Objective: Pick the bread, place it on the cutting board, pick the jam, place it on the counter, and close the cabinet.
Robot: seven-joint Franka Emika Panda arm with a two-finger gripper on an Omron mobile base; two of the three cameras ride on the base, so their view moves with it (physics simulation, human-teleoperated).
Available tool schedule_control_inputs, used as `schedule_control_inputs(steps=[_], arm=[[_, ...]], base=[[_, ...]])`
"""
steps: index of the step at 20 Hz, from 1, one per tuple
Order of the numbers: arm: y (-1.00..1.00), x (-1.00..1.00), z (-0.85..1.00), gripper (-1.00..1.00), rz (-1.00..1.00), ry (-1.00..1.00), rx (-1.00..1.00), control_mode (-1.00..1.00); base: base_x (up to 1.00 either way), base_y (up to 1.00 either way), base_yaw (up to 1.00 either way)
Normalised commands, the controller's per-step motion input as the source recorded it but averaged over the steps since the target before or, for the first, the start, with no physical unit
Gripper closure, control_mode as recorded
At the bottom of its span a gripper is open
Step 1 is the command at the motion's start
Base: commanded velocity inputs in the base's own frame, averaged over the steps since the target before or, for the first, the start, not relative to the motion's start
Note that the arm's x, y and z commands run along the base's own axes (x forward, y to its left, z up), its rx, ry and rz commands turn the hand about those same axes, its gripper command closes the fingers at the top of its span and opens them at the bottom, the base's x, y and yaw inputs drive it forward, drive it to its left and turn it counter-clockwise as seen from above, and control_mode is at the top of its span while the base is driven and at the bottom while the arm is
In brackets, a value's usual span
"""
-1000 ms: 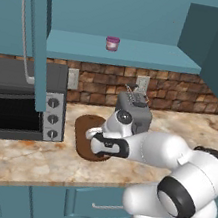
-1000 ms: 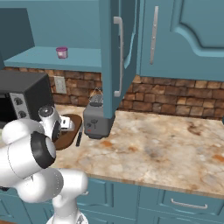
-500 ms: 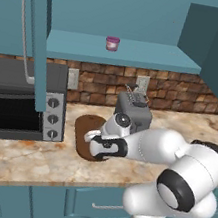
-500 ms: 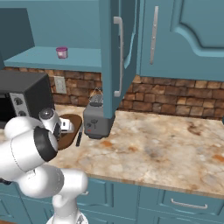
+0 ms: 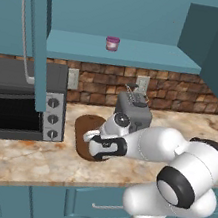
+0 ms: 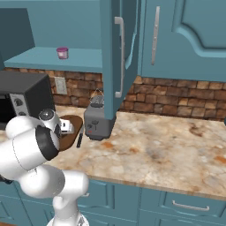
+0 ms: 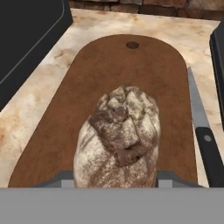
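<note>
We held the claw (image 7: 114,183) closed on the bread (image 7: 117,138), directly ahead of it above the cutting board (image 7: 109,70). We judged the loaf light, crumbly, best gripped across its sides.

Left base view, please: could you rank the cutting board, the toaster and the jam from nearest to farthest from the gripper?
1. Cutting board, directly under the gripper.
2. Toaster, just behind, to the right.
3. Jam, up on the cabinet shelf.
</note>
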Motion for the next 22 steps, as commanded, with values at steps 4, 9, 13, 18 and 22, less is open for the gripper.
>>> schedule_control_inputs(steps=[4,9,13,18,22], arm=[[0.00,0.00,0.00,1.00,0.01,0.00,0.00,-1.00],[0.00,0.00,0.00,-1.00,0.00,0.00,0.00,-1.00],[0.00,0.00,0.00,-1.00,0.00,0.00,0.00,-1.00],[0.00,0.00,0.03,-1.00,0.00,-0.01,0.00,-1.00],[0.00,0.00,0.08,-1.00,0.00,-0.03,0.00,-1.00]], base=[[0.00,0.00,0.00],[0.00,0.00,0.00],[0.00,0.00,0.00],[0.00,0.00,0.00],[0.00,0.00,0.00]])
